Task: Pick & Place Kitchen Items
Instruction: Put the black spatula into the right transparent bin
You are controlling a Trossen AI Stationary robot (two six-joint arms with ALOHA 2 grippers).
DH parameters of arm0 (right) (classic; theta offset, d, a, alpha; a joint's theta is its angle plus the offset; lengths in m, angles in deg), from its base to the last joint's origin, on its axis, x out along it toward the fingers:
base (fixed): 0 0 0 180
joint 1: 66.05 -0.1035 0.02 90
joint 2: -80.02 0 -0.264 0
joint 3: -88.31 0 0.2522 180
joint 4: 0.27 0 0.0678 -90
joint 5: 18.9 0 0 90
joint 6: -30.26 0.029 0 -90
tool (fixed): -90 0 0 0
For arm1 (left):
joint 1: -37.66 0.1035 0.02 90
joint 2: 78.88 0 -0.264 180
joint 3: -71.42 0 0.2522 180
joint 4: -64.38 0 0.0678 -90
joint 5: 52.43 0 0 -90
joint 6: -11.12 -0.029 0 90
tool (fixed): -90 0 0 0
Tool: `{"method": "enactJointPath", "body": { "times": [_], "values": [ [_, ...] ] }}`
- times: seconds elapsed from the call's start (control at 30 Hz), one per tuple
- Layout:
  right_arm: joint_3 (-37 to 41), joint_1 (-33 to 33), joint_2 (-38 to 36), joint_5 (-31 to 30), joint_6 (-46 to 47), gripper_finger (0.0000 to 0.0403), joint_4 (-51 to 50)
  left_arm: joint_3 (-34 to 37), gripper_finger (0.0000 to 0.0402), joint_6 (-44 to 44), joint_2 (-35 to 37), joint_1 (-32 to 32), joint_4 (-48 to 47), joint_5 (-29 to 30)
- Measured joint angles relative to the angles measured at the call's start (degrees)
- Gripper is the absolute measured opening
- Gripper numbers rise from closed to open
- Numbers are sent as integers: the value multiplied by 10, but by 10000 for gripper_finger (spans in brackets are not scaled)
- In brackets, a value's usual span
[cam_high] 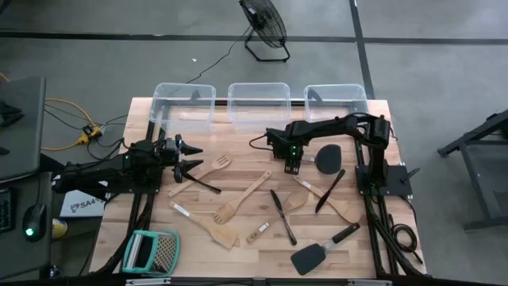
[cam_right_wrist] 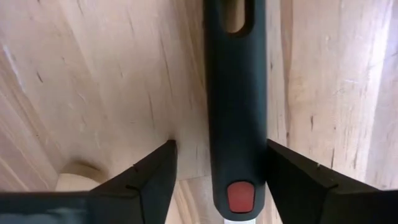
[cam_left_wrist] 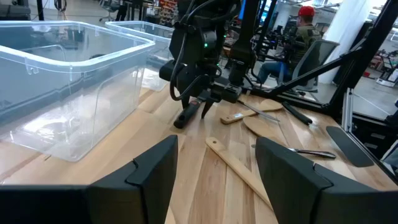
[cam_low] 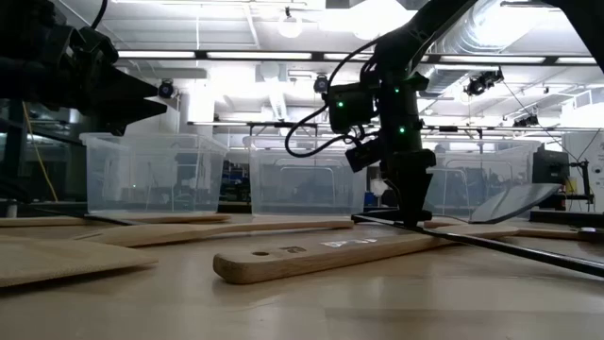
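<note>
A wooden desk (cam_high: 238, 254) seen from above, with two dark robot arms and many long-handled utensils scattered across it.

The right gripper (cam_high: 292, 167) is reaching in from the right side and is lowered near the middle of the desk, just in front of the centre bin. In its wrist view, its two fingers (cam_right_wrist: 146, 180) stand apart on either side of the black handle of a black spatula (cam_right_wrist: 235, 124), which lies flat on the wood between them. The handle has a red spot near its end. There are gaps between the fingers and the handle, so nothing is gripped.

The left gripper (cam_high: 189, 157) hovers at the left side of the desk, its fingers (cam_left_wrist: 155, 171) half open and holding nothing.

Three clear bins (cam_high: 258, 103) stand in a row along the far edge. One slotted wooden spatula (cam_high: 213, 166) lies just beside the left gripper. Other pale wooden spoons and spatulas (cam_high: 218, 230) lie across the middle and front. A black-handled knife lies near the centre, and a second black turner (cam_high: 321, 250) lies toward the front right. A teal grater (cam_high: 151, 252) sits at the front left corner.

In the left wrist view, a person in a red cap (cam_left_wrist: 298, 31) sits in the room beyond.
</note>
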Motion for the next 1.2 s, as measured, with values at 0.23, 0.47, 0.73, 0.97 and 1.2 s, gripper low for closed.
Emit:
{"method": "enactJointPath", "body": {
  "times": [0.23,0.47,0.73,0.97,1.2],
  "values": [
    [0,-6,5,-6,-11,154,2,0,214,0,0,0,0,0],
    [2,-5,6,-12,-18,104,6,0,214,0,0,0,0,0],
    [5,-12,-21,-18,-7,104,7,0,214,0,0,0,0,0],
    [7,-14,-88,-6,39,104,-8,0,214,0,0,0,0,0],
    [6,-14,-185,23,91,104,-16,0,214,0,0,0,0,0]
  ]
}}
